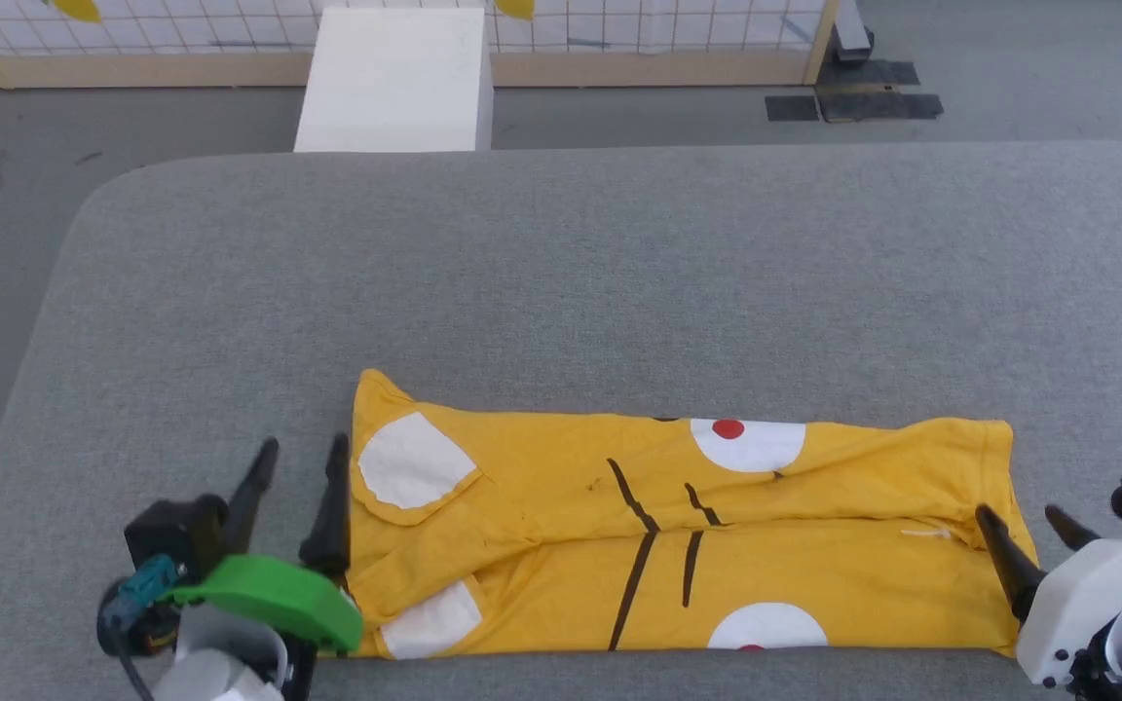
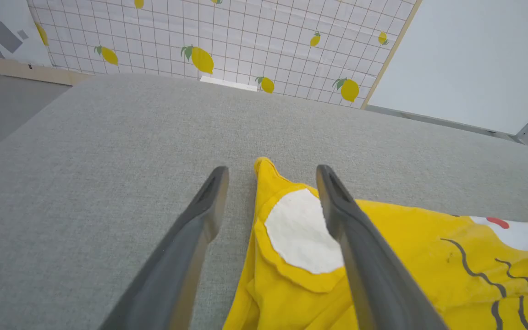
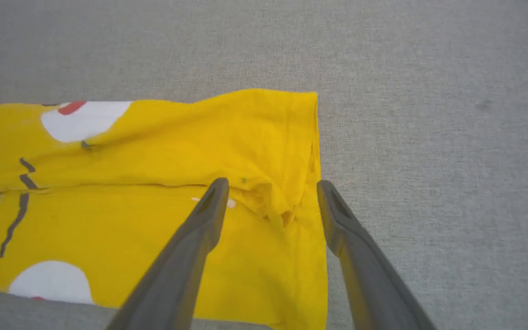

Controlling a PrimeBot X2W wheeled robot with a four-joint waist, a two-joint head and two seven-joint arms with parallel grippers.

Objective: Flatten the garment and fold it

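Lemon-print wall (image 2: 245, 27) beyond yellow garment (image 2: 429, 247)

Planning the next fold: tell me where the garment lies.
Head view: the garment lies along the table's near edge, between the left tool and right tool.

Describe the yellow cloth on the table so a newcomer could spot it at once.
Find the grey fabric-covered table. Near its front edge, a bright yellow cloth garment lies folded into a long band, stretching from the left gripper to the right gripper. Only it carries white patches, red dots and thin dark-brown stripes.
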